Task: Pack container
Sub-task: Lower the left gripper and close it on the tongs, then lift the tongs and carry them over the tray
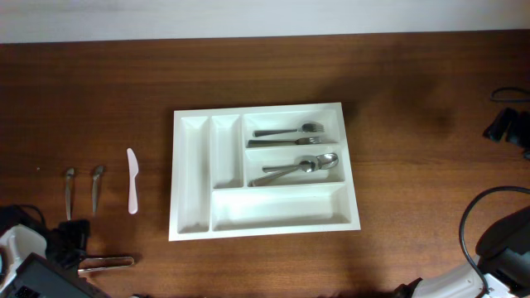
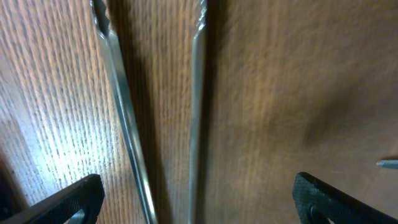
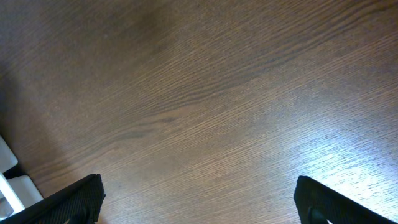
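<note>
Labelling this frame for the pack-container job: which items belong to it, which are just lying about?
Job:
- container
- forks and spoons already in it
- two loose metal utensils left of it
- white plastic knife beside them

Lying about:
- black cable
- black object at the right edge

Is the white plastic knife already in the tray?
No, the white knife lies on the table, left of the tray.

We see a dark wooden bench [image 1: 414,99]. Toward its left end lies a white plastic knife [image 1: 132,181]. Beside it are a small metal spoon [image 1: 96,187] and a second spoon [image 1: 69,192], parallel and apart. More metal cutlery [image 1: 112,261] lies nearer the front edge. A black cable [image 1: 464,225] curves at the right.
</note>
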Controlling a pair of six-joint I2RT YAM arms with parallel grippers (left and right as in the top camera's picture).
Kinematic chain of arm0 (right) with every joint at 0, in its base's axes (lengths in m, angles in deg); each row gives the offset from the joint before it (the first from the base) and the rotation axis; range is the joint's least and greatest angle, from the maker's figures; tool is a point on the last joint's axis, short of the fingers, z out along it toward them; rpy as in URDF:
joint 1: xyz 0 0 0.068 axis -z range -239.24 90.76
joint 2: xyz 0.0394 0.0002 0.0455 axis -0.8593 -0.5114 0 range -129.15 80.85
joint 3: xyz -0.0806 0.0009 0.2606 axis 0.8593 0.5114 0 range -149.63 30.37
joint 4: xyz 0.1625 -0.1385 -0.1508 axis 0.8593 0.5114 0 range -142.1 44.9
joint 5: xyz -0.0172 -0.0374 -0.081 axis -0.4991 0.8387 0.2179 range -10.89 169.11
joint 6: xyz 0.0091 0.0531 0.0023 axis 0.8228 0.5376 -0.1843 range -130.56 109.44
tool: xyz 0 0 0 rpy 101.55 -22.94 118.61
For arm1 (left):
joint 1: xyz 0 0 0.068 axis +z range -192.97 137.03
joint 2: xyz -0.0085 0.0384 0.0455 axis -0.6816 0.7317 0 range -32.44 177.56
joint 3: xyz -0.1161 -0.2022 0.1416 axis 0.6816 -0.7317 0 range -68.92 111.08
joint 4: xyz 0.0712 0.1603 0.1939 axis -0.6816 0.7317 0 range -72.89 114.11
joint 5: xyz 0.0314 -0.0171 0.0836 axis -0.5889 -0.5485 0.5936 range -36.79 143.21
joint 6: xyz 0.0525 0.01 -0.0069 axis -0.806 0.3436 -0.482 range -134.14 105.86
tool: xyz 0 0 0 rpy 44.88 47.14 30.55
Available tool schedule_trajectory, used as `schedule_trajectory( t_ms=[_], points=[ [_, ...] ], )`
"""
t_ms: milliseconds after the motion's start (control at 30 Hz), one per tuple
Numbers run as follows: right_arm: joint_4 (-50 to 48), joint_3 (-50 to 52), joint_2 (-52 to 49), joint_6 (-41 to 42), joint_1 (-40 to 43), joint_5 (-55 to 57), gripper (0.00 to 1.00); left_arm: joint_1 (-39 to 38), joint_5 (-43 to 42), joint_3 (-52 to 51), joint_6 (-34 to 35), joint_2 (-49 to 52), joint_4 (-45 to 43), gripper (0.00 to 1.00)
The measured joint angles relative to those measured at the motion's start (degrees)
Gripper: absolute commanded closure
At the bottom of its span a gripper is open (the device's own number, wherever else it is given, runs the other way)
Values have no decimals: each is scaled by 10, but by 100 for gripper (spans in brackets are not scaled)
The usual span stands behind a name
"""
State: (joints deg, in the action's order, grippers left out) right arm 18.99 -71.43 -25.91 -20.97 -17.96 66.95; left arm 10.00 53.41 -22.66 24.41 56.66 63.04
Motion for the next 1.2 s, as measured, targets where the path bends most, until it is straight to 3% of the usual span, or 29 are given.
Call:
schedule_trajectory(
  t_ms=[667,733,800,900,1033,1167,1200],
  points=[
    [0,0,0,0,0,0,1,0,2,-45,0,-4,-34,2],
    [0,0,0,0,0,0,1,0,2,-45,0,-4,-35,21],
    [0,0,0,0,0,0,1,0,3,-45,-1,-4,-36,31],
    [0,0,0,0,0,0,1,0,5,-45,-2,-4,-38,62],
    [0,0,0,0,0,0,1,0,6,-45,-6,-4,-39,79],
    [0,0,0,0,0,0,1,0,6,-45,-6,-4,-39,82],
    [0,0,0,0,0,0,1,0,7,-45,-6,-4,-39,87]
  ],
)
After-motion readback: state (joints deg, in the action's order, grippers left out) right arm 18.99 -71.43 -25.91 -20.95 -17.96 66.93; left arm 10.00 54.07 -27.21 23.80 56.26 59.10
